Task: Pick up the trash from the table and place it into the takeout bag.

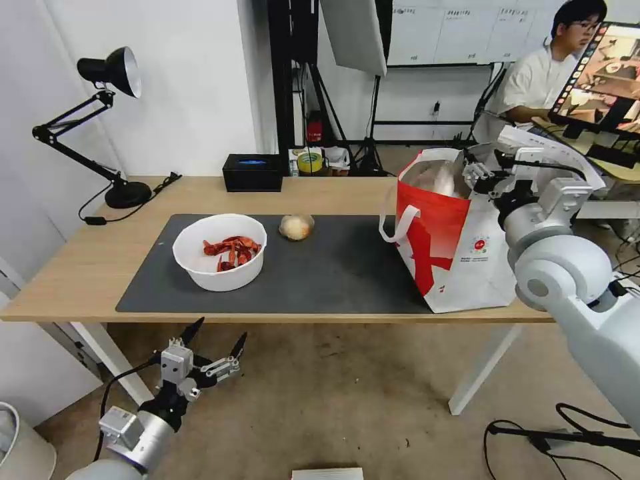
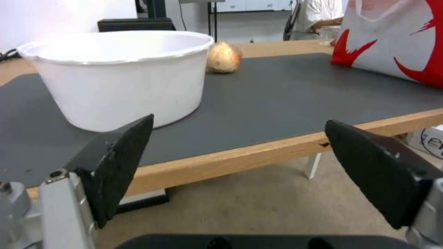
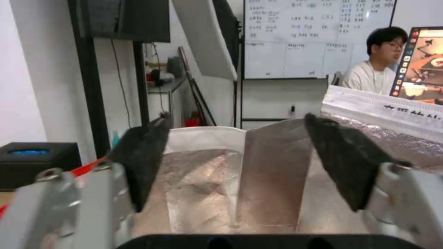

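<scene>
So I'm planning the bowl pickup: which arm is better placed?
Probably left: the left gripper hangs open below the table edge near the bowl, while the right gripper is open over the bag.

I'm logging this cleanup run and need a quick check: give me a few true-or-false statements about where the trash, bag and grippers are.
1. The white bowl sits on the dark mat. True.
2. The beige ball lies inside the bowl. False: it rests on the mat beside it.
3. The right gripper is open at the takeout bag mouth. True.
4. The left gripper grips the bowl. False: it is open, below the table edge.
5. The bag has tipped over. False: it stands upright.
</scene>
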You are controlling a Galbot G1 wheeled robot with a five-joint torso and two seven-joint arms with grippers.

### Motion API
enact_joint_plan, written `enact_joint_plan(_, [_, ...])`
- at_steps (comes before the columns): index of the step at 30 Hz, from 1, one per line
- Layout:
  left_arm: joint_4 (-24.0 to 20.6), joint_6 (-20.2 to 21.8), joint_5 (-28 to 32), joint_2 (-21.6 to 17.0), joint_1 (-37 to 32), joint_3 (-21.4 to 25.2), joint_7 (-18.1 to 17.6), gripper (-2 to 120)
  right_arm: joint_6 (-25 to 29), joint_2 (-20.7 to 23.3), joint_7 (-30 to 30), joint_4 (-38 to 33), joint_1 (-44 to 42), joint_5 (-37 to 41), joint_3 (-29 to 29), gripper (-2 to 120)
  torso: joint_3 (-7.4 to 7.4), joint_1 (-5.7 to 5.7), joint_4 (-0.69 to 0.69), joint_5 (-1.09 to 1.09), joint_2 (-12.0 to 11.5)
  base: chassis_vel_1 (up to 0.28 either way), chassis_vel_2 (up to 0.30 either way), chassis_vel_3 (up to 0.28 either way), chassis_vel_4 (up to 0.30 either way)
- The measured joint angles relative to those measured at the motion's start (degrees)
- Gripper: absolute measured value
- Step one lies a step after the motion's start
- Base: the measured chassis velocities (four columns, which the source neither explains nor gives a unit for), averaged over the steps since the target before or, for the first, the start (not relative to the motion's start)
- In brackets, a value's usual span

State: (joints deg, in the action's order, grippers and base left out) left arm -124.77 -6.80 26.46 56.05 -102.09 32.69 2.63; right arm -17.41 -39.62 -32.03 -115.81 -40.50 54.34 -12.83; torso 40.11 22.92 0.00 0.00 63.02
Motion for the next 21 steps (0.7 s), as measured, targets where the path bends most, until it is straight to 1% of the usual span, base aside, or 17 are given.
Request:
enact_joint_plan(2, [0.0, 0.0, 0.0, 0.1, 0.0, 0.0, 0.0, 100, 0.0, 0.0, 0.0, 0.0, 0.0, 0.1, 0.0, 90, 0.00, 0.00, 0.00, 0.00, 0.0, 0.000, 0.000, 0.000, 0.000])
enact_joint_plan(3, [0.0, 0.0, 0.0, 0.1, 0.0, 0.0, 0.0, 100, 0.0, 0.0, 0.0, 0.0, 0.0, 0.1, 0.0, 90, 0.00, 0.00, 0.00, 0.00, 0.0, 0.000, 0.000, 0.000, 0.000])
enact_joint_plan(5, [-0.1, 0.0, 0.0, 0.1, 0.0, 0.1, 0.0, 100, 0.0, -0.1, 0.0, -0.2, -0.2, 0.0, 0.0, 98, 0.00, 0.00, 0.00, 0.00, 0.0, 0.000, 0.000, 0.000, 0.000])
enact_joint_plan(11, [-0.3, 0.0, 0.0, 0.1, 0.0, 0.2, 0.0, 100, 0.0, -0.6, 0.0, -0.7, -0.6, 0.0, 0.0, 100, 0.00, 0.00, 0.00, 0.00, 0.0, 0.000, 0.000, 0.000, 0.000])
enact_joint_plan(14, [-0.4, 0.0, 0.2, 0.1, 0.1, 0.4, 0.0, 100, 1.0, -0.6, 0.8, -1.4, -0.6, 0.7, 0.0, 100, 0.00, 0.00, 0.00, 0.00, 0.0, 0.000, 0.000, 0.000, 0.000])
enact_joint_plan(19, [-0.5, 0.0, 0.7, -0.2, 0.5, 0.6, -0.1, 100, 3.1, -0.1, 4.2, -3.6, -1.0, 2.6, 0.0, 100, 0.00, 0.00, 0.00, 0.00, 0.0, 0.000, 0.000, 0.000, 0.000])
enact_joint_plan(21, [-0.5, 0.1, 0.9, -0.4, 0.7, 0.8, -0.1, 100, 3.6, 0.5, 7.1, -6.1, -2.3, 3.9, 0.0, 100, 0.00, 0.00, 0.00, 0.00, 0.0, 0.000, 0.000, 0.000, 0.000])
